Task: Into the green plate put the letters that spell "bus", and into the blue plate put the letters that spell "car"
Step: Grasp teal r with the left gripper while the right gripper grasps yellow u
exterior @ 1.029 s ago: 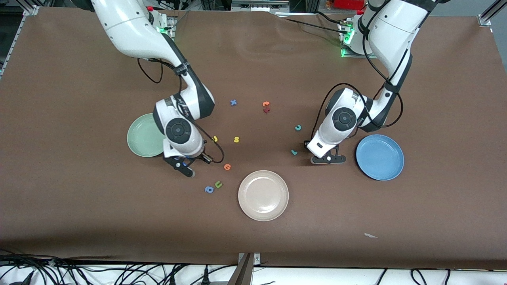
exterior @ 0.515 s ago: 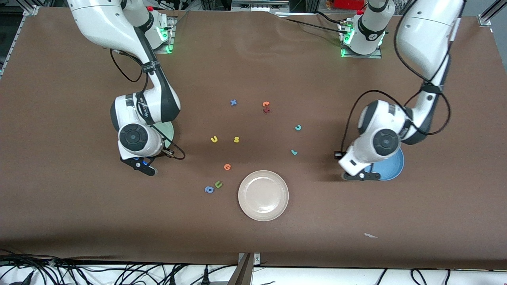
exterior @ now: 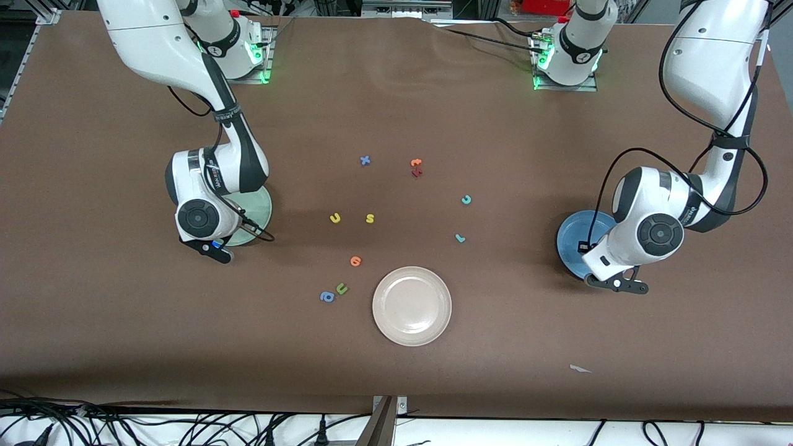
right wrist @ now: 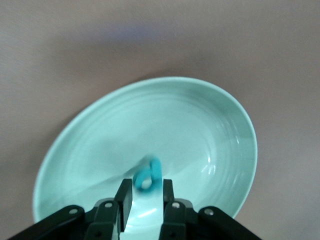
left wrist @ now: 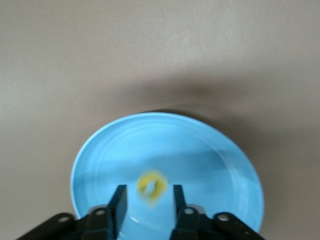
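Note:
My left gripper hangs over the blue plate, open. The yellow a shows blurred and loose between its fingertips, above the plate. Over the green plate, my right gripper has its jaws slightly apart. The teal b is blurred just at their tips, above the plate floor. On the table between the plates lie the yellow-orange u, the yellow s, the teal c and the teal r.
A beige-white plate sits nearer the front camera, mid-table. Beside it lie an orange round letter, a green u and a blue a. A blue x and orange and dark red letters lie farther back.
Both arms swung outward from the middle of the table to their plates. The left gripper opened and let the yellow a go. The right jaws parted a little from the teal b.

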`<state>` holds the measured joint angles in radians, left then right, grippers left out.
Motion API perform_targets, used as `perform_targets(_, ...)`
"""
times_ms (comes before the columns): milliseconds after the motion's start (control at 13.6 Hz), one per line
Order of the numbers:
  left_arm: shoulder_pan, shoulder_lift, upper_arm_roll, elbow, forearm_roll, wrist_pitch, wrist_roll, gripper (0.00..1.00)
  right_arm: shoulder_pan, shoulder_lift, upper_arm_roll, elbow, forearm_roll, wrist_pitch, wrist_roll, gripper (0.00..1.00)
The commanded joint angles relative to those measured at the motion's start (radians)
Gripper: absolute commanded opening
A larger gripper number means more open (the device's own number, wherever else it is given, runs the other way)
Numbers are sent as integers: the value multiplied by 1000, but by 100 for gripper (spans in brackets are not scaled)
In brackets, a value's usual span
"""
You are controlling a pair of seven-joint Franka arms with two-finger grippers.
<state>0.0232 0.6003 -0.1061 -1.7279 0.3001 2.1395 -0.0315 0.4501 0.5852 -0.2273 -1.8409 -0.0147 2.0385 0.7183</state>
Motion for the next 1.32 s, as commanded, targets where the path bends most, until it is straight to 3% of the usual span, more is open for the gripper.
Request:
perform_targets(0,-6,-1,-18,5,30,-12,-3,100,-2,-27,9,-8,2,-6,-7,100)
perform_targets(147,-20,4,-76,8,-18,-10,-143,100,9,-41,38,52,6,-35,0,100)
perform_targets(294,-57,19,-110,18,-79,0,-240,100,18,-39,109,110,48,-47,125,100)
perform_targets(588,-156,21,-112,19,-165,23,-358,100,76,-2,187,117,122,129,382,99)
perform_targets(882,-258,39,-112,21,-167,82,-519,100,140,54,189,115,133,236,523,67)
perform_targets(1250,-344,91,-110,74,-167,82,-634,100,159,80,189,100,133,264,563,65)
